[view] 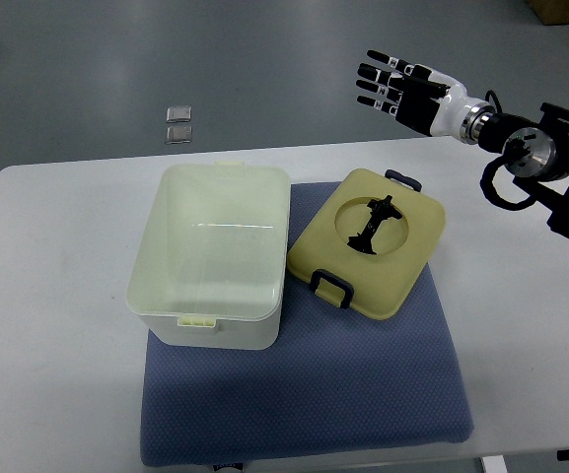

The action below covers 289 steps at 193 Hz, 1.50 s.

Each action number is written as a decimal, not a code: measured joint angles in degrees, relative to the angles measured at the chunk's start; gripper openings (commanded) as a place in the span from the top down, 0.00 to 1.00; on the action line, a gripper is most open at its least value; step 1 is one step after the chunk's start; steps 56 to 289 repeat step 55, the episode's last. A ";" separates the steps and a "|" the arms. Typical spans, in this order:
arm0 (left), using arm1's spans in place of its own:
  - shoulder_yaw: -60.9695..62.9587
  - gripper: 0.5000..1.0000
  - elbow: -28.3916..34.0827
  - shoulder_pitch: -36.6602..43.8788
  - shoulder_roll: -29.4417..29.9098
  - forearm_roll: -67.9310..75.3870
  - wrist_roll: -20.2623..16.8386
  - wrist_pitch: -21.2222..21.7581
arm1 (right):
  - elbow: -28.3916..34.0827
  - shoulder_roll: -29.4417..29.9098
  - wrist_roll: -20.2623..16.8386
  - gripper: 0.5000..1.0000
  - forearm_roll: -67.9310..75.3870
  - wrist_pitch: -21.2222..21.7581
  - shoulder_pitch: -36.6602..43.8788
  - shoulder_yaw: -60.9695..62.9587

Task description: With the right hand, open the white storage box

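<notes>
The white storage box (215,256) stands open and empty on the left part of a blue mat (304,394). Its pale yellow lid (368,241), with dark latches and a round cut-out, lies flat on the mat, leaning against the box's right side. My right hand (397,89) hovers well above and beyond the lid, past the table's far edge, with its fingers spread and nothing in them. Its arm enters from the right edge. No left arm shows.
The white table (57,296) carries the mat and box. Two small grey squares (178,125) lie on the floor beyond the table's far edge. A brown box corner (565,10) shows at the top right.
</notes>
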 measured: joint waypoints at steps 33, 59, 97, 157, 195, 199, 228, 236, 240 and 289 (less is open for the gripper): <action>0.00 0.00 0.00 -0.01 0.00 0.00 0.00 0.00 | -0.03 0.15 0.54 0.15 -0.65 0.46 -0.45 0.06; 0.00 0.00 0.00 0.02 0.00 0.00 0.00 0.00 | 0.01 0.29 0.57 0.15 -0.77 0.57 -0.62 0.05; 0.00 0.00 0.00 0.02 0.00 0.00 0.00 0.00 | 0.01 0.29 0.57 0.15 -0.77 0.57 -0.62 0.05; 0.00 0.00 0.00 0.02 0.00 0.00 0.00 0.00 | 0.01 0.29 0.57 0.15 -0.77 0.57 -0.62 0.05; 0.00 0.00 0.00 0.02 0.00 0.00 0.00 0.00 | 0.01 0.29 0.57 0.15 -0.77 0.57 -0.62 0.05; 0.00 0.00 0.00 0.02 0.00 0.00 0.00 0.00 | 0.01 0.29 0.57 0.15 -0.77 0.57 -0.62 0.05; 0.00 0.00 0.00 0.02 0.00 0.00 0.00 0.00 | 0.01 0.29 0.57 0.15 -0.77 0.57 -0.62 0.05; 0.00 0.00 0.00 0.02 0.00 0.00 0.00 0.00 | 0.01 0.29 0.57 0.15 -0.77 0.57 -0.62 0.05; 0.00 0.00 0.00 0.02 0.00 0.00 0.00 0.00 | 0.01 0.29 0.57 0.15 -0.77 0.57 -0.62 0.05; 0.00 0.00 0.00 0.02 0.00 0.00 0.00 0.00 | 0.01 0.29 0.57 0.15 -0.77 0.57 -0.62 0.05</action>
